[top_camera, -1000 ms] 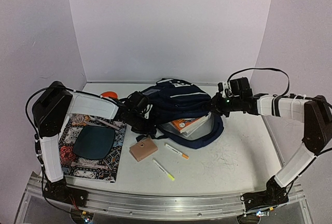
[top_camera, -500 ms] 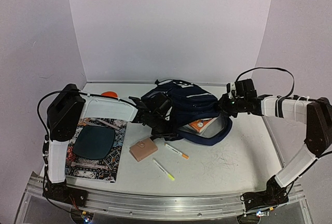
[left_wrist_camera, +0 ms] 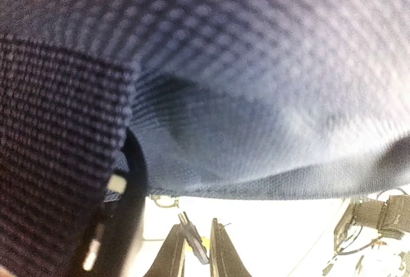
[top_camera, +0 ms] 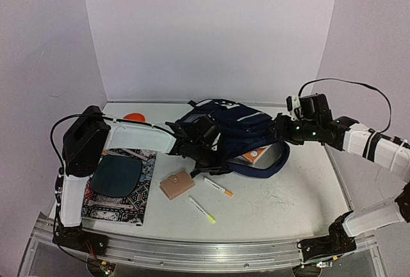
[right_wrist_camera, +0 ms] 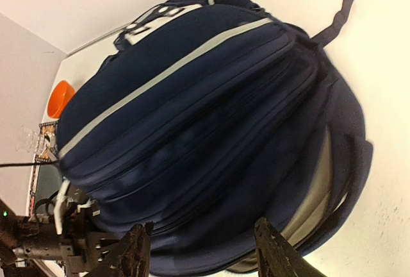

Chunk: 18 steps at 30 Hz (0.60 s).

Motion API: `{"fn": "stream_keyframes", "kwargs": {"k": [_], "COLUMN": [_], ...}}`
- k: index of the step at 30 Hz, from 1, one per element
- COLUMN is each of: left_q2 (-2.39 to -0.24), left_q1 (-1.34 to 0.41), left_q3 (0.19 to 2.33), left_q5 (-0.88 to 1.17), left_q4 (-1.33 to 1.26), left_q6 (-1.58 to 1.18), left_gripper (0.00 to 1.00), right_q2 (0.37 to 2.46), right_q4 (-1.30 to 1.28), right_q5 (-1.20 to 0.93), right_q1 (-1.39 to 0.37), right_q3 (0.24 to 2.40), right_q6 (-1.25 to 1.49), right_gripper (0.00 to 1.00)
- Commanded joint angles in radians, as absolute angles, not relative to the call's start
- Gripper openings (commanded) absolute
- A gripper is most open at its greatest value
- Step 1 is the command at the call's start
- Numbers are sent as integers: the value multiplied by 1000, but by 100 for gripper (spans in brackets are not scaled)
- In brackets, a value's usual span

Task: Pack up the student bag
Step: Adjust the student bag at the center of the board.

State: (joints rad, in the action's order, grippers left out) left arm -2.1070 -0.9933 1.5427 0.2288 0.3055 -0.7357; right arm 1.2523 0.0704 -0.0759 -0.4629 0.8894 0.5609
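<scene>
The student bag (top_camera: 234,129) lies in the middle of the table, navy with light-grey stripes, its mouth facing front right with an orange book (top_camera: 252,155) showing inside. My left gripper (top_camera: 210,155) is at the bag's front left edge. In the left wrist view, the fabric (left_wrist_camera: 256,84) fills the frame and the gripper (left_wrist_camera: 197,242) is shut on a small metal zipper pull (left_wrist_camera: 192,238). My right gripper (top_camera: 280,133) hovers at the bag's right side. In the right wrist view it is open and empty (right_wrist_camera: 200,235) above the bag (right_wrist_camera: 192,117).
A tan wallet-like block (top_camera: 177,184), an orange-tipped pen (top_camera: 218,186) and a yellow highlighter (top_camera: 202,209) lie in front of the bag. A patterned book with a dark oval (top_camera: 115,184) lies at front left. An orange object (top_camera: 133,117) sits behind the left arm.
My left gripper has moved right along the bag's front edge and the mouth has narrowed. The right gripper has drawn back to the right, and the bag has shifted right.
</scene>
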Motion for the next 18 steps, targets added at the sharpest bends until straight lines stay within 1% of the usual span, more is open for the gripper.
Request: {"fn": "stream_keyframes", "kwargs": {"k": [1,3,4,5,8,10,13,18], "left_q2": [-2144,-2144,-2136,-2125,-2079,-2050,-1996,-1910], "left_q1": [-1038,-1039,-1039,-1039,-1035,-1027,-1010,-950], "left_q3": [1628,1614,1598,1582,1534,1503,1460,1361], "left_q5": [317,324,327,325,302,296,288,269], "left_q4": [225,226,226,224,222,222,221,214], "left_q6": [-697,-694,-692,-692,-689,-689,-684,-693], "left_gripper": [14,14,16,20,38,44,48,51], "right_q2": [1213,1196,1185,1176,1162,1165,1192,1269], "right_q4": [-32,-44,-49,-53,-59,-60,-55,25], "right_q5": [22,65,78,89,106,112,126,156], "right_q1": [-551,-584,-597,-611,-657,-687,-740,-836], "right_q3": [873,868,866,863,850,841,838,830], "right_q6": [582,595,599,602,607,611,625,644], "right_gripper": [57,58,59,60,63,64,64,64]}}
